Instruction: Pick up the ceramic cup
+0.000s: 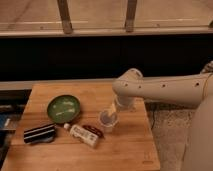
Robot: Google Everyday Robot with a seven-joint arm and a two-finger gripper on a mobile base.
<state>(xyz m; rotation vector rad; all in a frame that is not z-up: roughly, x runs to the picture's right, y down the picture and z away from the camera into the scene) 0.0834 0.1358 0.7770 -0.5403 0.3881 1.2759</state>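
"Camera view: where does the ceramic cup (108, 120) stand?"

"Upright on the wooden table (127, 150), near the middle and a little toward the right side. It is small, pale and round, with its mouth facing up."

"And the gripper (113, 107)?"

"Right above the cup's rim, on the rim's right side, reaching down from the pale arm (165, 90) that comes in from the right edge of the frame. Its tip overlaps the top of the cup."

"Is the gripper open, closed, or holding the cup?"

"That cannot be told from this angle. Whether it touches the cup cannot be told either. The cup's base is on the tabletop."

"What lies nearest the cup?"

"A dark red packet (93, 131) lies just left of the cup's base. Beside the packet, a white bottle (83, 135) lies on its side, its small cap pointing up and to the left."

"Farther out?"

"A green plate (63, 108) sits to the left of the cup, apart from it and much larger. A black striped object (39, 133) lies near the table's left edge, below the plate."

"Behind the table?"

"A dark wall under a pale ledge, with two upright posts (64, 16) above it."
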